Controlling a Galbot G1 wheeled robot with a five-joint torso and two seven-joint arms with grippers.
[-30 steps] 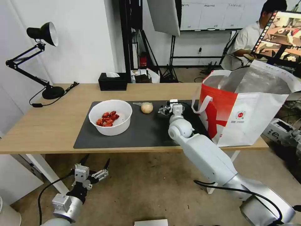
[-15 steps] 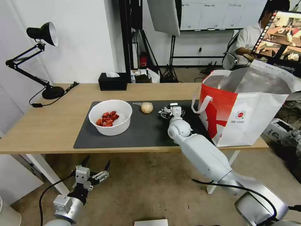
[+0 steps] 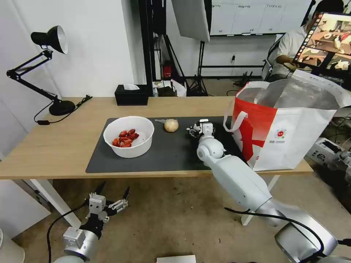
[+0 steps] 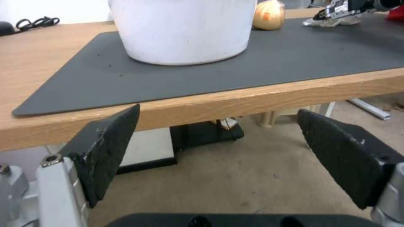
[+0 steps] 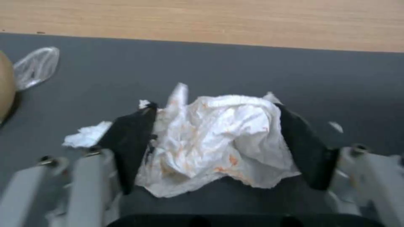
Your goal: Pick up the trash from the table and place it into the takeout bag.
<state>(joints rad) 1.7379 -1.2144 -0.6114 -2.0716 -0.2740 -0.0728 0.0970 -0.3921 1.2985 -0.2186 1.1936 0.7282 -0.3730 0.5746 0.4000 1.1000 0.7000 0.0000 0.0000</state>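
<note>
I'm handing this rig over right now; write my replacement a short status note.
Right end effector: on the dark mat, fingers on both sides of the crumpled tissue, touching it; not lifted.
Left end effector: open, empty, parked below the table edge.
White bowl with red scraps and the wrapped beige ball sit on the mat.
Takeout bag stands open at the table's right end; its contents can't be seen.
Left: bag the tissue, ball and bowl.

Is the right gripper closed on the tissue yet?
Not yet: the right gripper is still closing, with a pad on either side of the crumpled tissue on the grey mat.
</note>
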